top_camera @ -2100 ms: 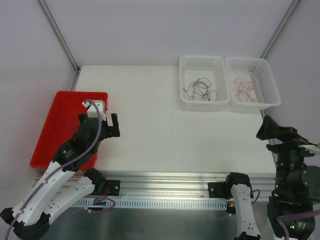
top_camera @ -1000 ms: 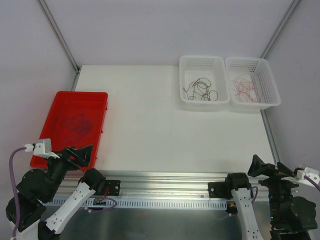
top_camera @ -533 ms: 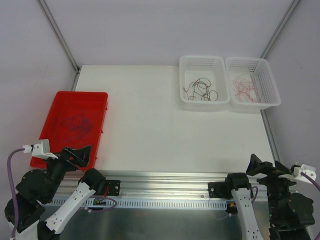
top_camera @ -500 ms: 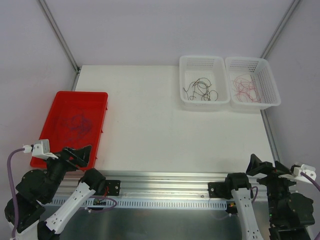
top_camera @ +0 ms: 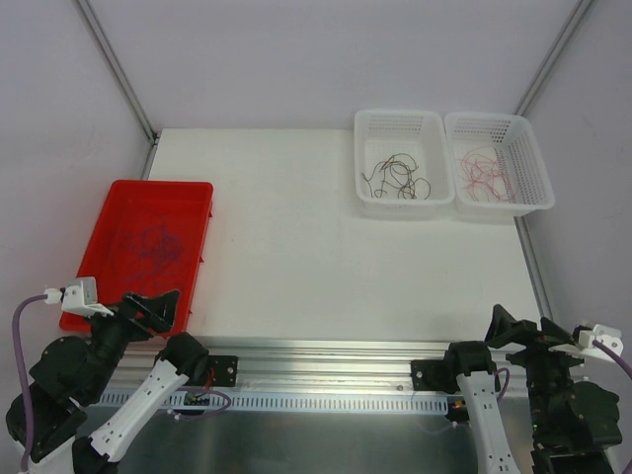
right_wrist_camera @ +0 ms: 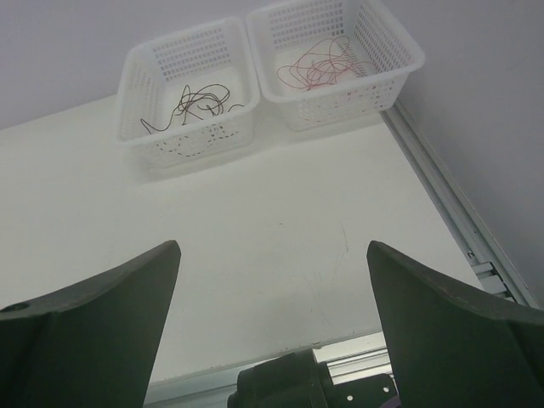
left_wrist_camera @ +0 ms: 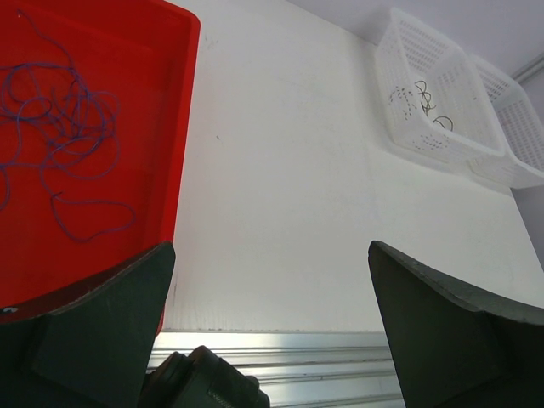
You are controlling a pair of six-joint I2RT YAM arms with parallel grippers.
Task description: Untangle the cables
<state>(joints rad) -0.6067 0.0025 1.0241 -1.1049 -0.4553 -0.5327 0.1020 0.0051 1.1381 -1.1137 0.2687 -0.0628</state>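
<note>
Thin purple cables (top_camera: 150, 242) lie curled in loose loops in the red tray (top_camera: 195, 194); they also show in the left wrist view (left_wrist_camera: 64, 136). Dark brown cables (top_camera: 398, 176) lie in the left white basket (top_camera: 398, 118), and pink-red cables (top_camera: 484, 174) in the right white basket (top_camera: 494, 119). Both sets show in the right wrist view, the dark ones (right_wrist_camera: 197, 102) and the pink-red ones (right_wrist_camera: 316, 68). My left gripper (top_camera: 153, 308) is open and empty, pulled back at the table's near left edge. My right gripper (top_camera: 518, 329) is open and empty at the near right edge.
The white table (top_camera: 326, 237) stretches between the tray and the baskets. A metal rail (top_camera: 326, 360) runs along the near edge by the arm bases. Slanted frame bars (top_camera: 114, 64) stand at the back corners.
Two seconds ago the left gripper was over the red tray and the right arm stood higher; both have drawn back to the near edge. In the last half second nothing has visibly moved.
</note>
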